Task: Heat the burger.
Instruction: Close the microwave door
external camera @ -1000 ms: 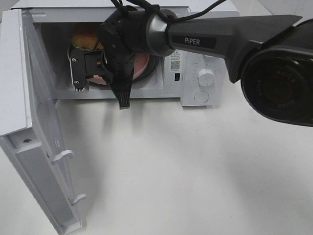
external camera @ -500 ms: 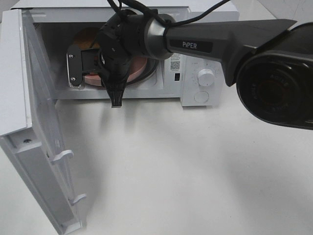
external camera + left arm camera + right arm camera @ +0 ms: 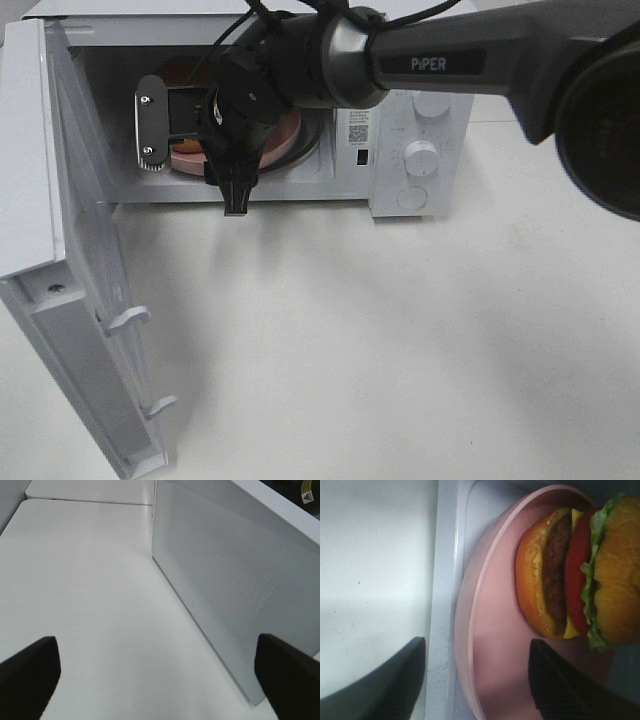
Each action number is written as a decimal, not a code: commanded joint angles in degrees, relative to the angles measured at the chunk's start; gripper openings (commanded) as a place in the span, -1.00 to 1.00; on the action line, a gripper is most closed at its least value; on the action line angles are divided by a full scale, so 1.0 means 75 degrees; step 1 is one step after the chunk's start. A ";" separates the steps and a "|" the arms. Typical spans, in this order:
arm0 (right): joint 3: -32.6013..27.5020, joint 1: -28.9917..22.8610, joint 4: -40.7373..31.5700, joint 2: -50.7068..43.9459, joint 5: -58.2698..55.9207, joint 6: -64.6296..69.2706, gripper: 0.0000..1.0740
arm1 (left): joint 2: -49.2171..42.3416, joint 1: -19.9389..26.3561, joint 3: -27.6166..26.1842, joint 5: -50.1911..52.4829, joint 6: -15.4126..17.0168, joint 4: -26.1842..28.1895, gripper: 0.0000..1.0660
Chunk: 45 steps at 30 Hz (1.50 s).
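Observation:
The burger (image 3: 580, 575), with golden bun, lettuce, tomato, cheese and patty, stands on a round pink plate (image 3: 490, 630) inside the open white microwave (image 3: 420, 160). In the high view only a brown sliver of the burger (image 3: 183, 72) shows behind my right arm, and part of the plate (image 3: 295, 135) shows too. My right gripper (image 3: 192, 165) is at the microwave's mouth. In its wrist view the right gripper (image 3: 476, 650) is open and empty, with the plate's rim between its fingers and neither finger touching it. My left gripper (image 3: 157, 675) is open and empty beside the microwave's side wall.
The microwave door (image 3: 70, 250) hangs wide open at the left and reaches toward the front of the white table (image 3: 400, 350). The control knob (image 3: 422, 158) is on the right panel. The perforated white side wall (image 3: 230, 580) stands close to the left gripper.
My right gripper has shifted a little left and further into the microwave opening, and the arm now covers more of the burger. The plate and burger stay in place.

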State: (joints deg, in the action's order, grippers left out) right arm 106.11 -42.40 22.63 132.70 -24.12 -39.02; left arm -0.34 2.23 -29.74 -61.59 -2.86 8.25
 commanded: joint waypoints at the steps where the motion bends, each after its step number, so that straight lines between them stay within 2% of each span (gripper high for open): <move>1: -0.0252 0.0053 0.0061 -0.0214 0.0229 0.0069 0.30 | -0.0115 -0.0023 0.0008 0.0038 0.0015 0.0023 0.83; 2: -0.0649 0.0053 0.0061 -0.0451 0.0458 0.0069 0.40 | -0.0115 -0.0023 0.0008 0.0038 0.0015 0.0023 0.83; 3: -0.0649 0.0053 0.0061 -0.0451 0.0458 0.0069 0.40 | -0.0115 -0.0023 0.0008 0.0038 0.0015 0.0023 0.83; 4: -0.1146 0.0053 0.0115 -0.0695 0.0840 0.0053 0.46 | -0.0115 -0.0023 0.0008 0.0038 0.0015 0.0023 0.83; 6: -0.1352 0.0053 0.0145 -0.0802 0.1047 0.0031 0.46 | -0.0115 -0.0023 0.0008 0.0038 0.0015 0.0023 0.83; 7: -0.1841 0.0053 0.0260 -0.1016 0.1375 0.0015 0.45 | -0.0115 -0.0023 0.0008 0.0038 0.0015 0.0023 0.83; 8: -0.1841 0.0053 0.0260 -0.1016 0.1375 0.0015 0.45 | -0.0115 -0.0023 0.0008 0.0038 0.0015 0.0023 0.83; 10: -0.2483 0.0053 0.0367 -0.1413 0.1734 0.0015 0.44 | -0.0115 -0.0023 0.0008 0.0038 0.0015 0.0023 0.83; 16: -0.3331 0.0053 0.0466 -0.2024 0.2024 0.0076 0.44 | -0.0115 -0.0023 0.0008 0.0038 0.0015 0.0023 0.83; 20: -0.4301 0.0053 0.0466 -0.2834 0.2162 0.0191 0.43 | -0.0115 -0.0023 0.0008 0.0038 0.0015 0.0023 0.83; 22: -0.4416 0.0053 0.0458 -0.2941 0.2154 0.0214 0.43 | -0.0115 -0.0023 0.0008 0.0038 0.0015 0.0023 0.83; 28: -0.5355 0.0053 0.0435 -0.3927 0.2024 0.1024 0.42 | -0.0115 -0.0023 0.0008 0.0038 0.0015 0.0023 0.83; 31: -0.5470 0.0053 0.0435 -0.4049 0.1994 0.1207 0.43 | -0.0115 -0.0023 0.0008 0.0038 0.0015 0.0023 0.83; 33: -0.5943 0.0023 0.0413 -0.4637 0.1543 0.1803 0.42 | -0.0115 -0.0023 0.0008 0.0038 0.0015 0.0023 0.83; 40: -0.6578 0.0023 0.0367 -0.5409 0.0489 0.2888 0.42 | -0.0115 -0.0023 0.0008 0.0038 0.0015 0.0023 0.83; 45: -0.7066 0.0023 -0.0206 -0.6073 -0.0191 0.3995 0.42 | -0.0115 -0.0023 0.0008 0.0038 0.0015 0.0023 0.83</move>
State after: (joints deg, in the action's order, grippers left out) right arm 53.51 -42.40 21.72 87.95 -24.64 -10.89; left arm -0.34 2.23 -29.74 -61.59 -2.86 8.25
